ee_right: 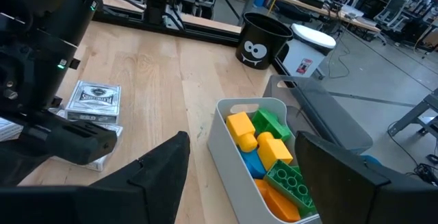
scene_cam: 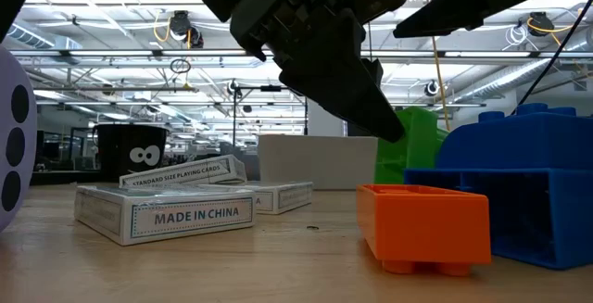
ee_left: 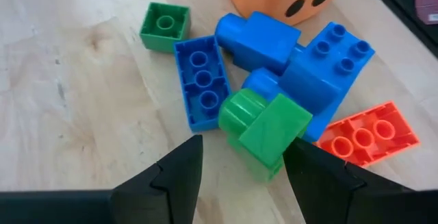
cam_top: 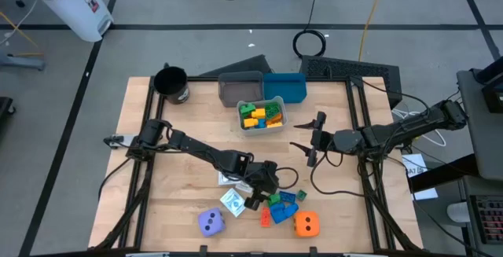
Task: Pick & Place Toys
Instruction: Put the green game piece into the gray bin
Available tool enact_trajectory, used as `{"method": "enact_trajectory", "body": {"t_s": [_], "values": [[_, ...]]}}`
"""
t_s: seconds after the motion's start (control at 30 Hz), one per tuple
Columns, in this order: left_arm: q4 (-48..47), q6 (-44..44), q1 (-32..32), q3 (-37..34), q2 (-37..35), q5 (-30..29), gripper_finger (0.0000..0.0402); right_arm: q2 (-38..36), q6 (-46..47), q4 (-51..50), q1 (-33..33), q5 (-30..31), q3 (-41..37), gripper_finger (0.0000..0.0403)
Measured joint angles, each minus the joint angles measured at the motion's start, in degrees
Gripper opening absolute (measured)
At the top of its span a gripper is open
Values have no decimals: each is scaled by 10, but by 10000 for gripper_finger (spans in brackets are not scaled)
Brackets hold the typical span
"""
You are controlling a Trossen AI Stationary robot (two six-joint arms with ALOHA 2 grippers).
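Looking straight down, the high view shows the left gripper (cam_top: 266, 188) low over the front of the wooden worktop (cam_top: 157, 170), at the edge of a loose heap of building blocks (cam_top: 280, 208) lying between the purple die (cam_top: 211, 223) and the orange die (cam_top: 306, 225), with card boxes (cam_top: 232, 200) just beside it; the right gripper (cam_top: 317, 139) hangs mid-worktop, near the light grey bin (cam_top: 262, 115) filled with yellow, green, orange and blue blocks, behind which sit a dark grey bin (cam_top: 240, 89), a blue bin (cam_top: 285, 86) and a black cup (cam_top: 172, 84). In the low view, an orange block (scene_cam: 424, 224) and a large blue block (scene_cam: 519, 187) fill the foreground, the card boxes stacked to their left. In the left wrist view, the left gripper's fingers (ee_left: 171, 176) stand partly apart on either side of a green block (ee_left: 263, 125), neither visibly touching it; it lies against blue blocks, with a red-orange block (ee_left: 366, 138) nearby. In the right wrist view, the right gripper's fingers (ee_right: 161, 169) are spread wide and hold nothing, beside the filled bin.
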Motion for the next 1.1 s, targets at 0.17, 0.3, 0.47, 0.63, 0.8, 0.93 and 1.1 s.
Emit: {"method": "enact_trajectory", "body": {"t_s": [0.17, 0.3, 0.47, 0.63, 0.8, 0.93, 1.1], "values": [[1, 3, 0, 0, 0, -5, 209, 0, 0, 0, 0, 0, 0, 256], [1, 5, 0, 0, 0, -4, 209, 0, 0, 0, 0, 0, 0, 256], [2, 5, 0, 0, 0, -4, 209, 0, 0, 0, 0, 0, 0, 256], [8, 10, 0, 0, 0, -4, 209, 0, 0, 0, 0, 0, 0, 256], [7, 10, 0, 0, 0, -4, 209, 0, 0, 0, 0, 0, 0, 256], [6, 10, 0, 0, 0, -4, 209, 0, 0, 0, 0, 0, 0, 256], [3, 10, 0, 0, 0, -4, 174, 0, 0, 0, 0, 0, 0, 256]]}}
